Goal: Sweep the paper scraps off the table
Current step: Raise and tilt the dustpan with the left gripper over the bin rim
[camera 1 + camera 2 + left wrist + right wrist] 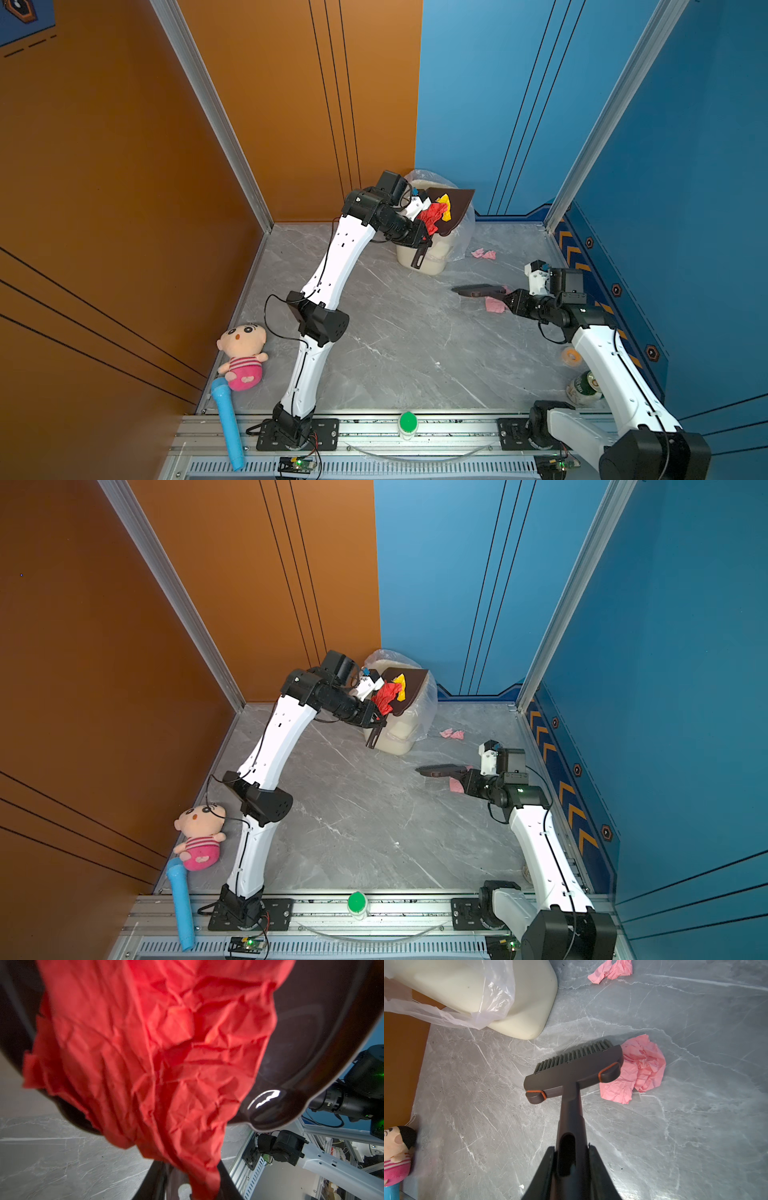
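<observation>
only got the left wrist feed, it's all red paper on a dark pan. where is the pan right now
Observer: In both top views the dustpan is tilted over the white bin, held by the left gripper.
Operator: anything else in the pan
Observer: A yellow scrap sits beside the red scrap.
Operator: scraps left on the table
Observer: Two pink ones: a far pink scrap to the right of the bin, and a near pink scrap beside the brush.
Operator: who has the brush
Observer: The right gripper, shut on its handle.
</observation>
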Controlling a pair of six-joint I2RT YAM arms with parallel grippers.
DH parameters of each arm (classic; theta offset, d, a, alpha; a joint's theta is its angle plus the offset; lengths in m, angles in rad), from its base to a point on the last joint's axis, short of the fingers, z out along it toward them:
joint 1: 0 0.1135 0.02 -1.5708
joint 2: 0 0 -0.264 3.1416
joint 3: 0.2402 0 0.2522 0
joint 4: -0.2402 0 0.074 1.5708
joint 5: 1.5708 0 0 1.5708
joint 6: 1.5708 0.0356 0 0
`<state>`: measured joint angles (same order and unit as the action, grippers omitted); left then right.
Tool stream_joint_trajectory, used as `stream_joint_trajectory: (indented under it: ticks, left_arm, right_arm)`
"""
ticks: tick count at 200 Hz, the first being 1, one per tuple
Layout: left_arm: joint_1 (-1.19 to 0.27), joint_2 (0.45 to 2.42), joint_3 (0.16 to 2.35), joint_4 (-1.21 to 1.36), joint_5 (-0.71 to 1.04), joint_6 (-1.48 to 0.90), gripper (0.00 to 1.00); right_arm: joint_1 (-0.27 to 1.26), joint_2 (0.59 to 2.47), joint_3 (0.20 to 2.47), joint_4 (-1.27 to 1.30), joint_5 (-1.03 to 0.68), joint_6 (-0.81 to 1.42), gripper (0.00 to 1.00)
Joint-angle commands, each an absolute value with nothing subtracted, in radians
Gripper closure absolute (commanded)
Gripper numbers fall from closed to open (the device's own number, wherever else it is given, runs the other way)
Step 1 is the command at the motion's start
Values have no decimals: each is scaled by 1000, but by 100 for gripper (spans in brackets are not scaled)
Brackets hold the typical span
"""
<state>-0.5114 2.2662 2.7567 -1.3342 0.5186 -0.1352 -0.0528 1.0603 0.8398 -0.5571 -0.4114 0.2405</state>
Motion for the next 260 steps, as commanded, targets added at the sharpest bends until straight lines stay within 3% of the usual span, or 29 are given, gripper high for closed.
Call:
stream_joint_trajectory:
  ticks: [1, 94, 260]
  left_arm:
    - [-498, 2273, 2784, -1275, 584, -147, 100]
    - [-483, 2306, 2783, -1106, 741, -241, 100]
    - [-466, 2350, 2681, -586, 986, -656, 100]
  right_arm:
    - [-60, 1061, 834, -515, -433, 235, 100]
    - [-70, 1071, 834, -511, -437, 236, 100]
    - [-74, 1079, 840, -511, -447, 237, 100]
